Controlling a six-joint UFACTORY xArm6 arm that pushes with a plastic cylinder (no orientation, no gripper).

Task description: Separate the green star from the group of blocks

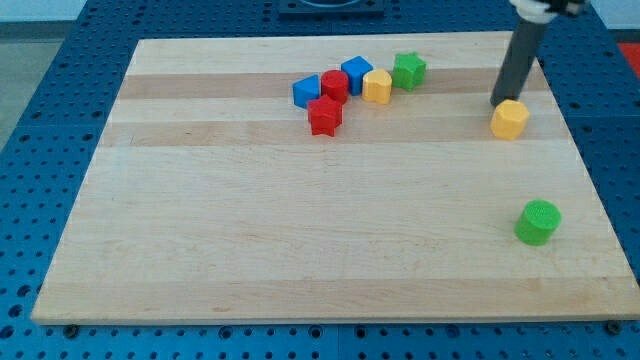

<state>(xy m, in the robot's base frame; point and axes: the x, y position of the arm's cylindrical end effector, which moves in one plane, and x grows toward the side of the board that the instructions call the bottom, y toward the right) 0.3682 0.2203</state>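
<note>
At the view's top, near the middle of the wooden board, the cluster sat packed: the green star at its right end, touching or just beside a yellow block, then a blue cube, a red cylinder, another blue block and a red star-like block just below them. The green star was on the outer edge of the group, which I judged made it the easy one to peel off, since a push from its left side would carry it away without dragging the rest.

My tip was well to the view's right of that cluster, resting just beside the upper left of a lone yellow hexagonal block; whether it touched, I could not tell. I carry no claw at all, only a rod, so nothing was there to open or clamp. A green cylinder stood alone lower right. The separation was not yet done; I would need to travel left and get between star and yellow neighbour
</note>
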